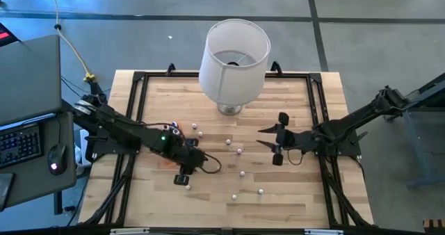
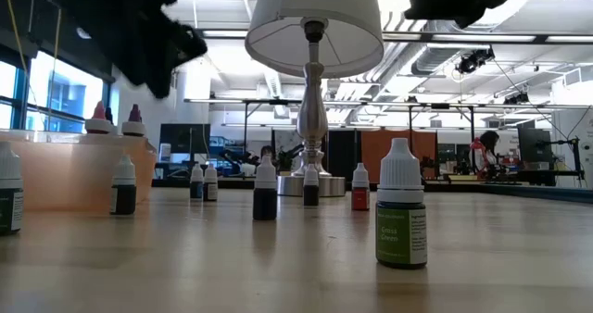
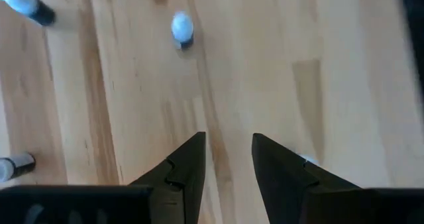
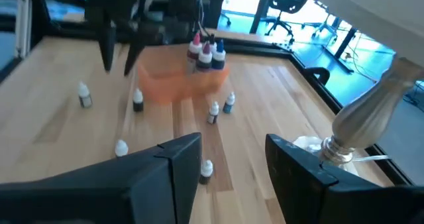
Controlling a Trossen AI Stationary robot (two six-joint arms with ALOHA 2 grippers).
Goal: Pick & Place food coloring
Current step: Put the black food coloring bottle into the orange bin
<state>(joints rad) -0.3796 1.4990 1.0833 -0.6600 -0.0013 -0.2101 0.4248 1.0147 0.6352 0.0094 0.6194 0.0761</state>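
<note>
Overhead arrangement, taking the lamp as landmark; it stands on the wooden worktop near its far edge. Small food coloring bottles stand scattered on the boards in front of the lamp base, toward the near edge, each apart from the others. A few more already sit upright in the orange tray, which lies in front of the lamp and to its left, largely covered by the left arm in the overhead view.

The left pincer hangs in front of the lamp and to its left, just past the tray. Its fingers stand parted with bare wood between them; nothing is gripped. One bottle stands ahead of it, clear of the tips.

The right pincer sits in front of the lamp and to its right, raised off the boards. It is partly open and empty, and faces across the scattered bottles toward the tray.

Step in hand, as judged: between placements, with either arm lining up on a next bottle. Most bottles remain outside the tray, so the task looks early to midway. The next move calls for lowering an open pincer squarely over one upright bottle, centring the cap between the fingers, and closing gently, since so narrow a bottle would tip readily.
</note>
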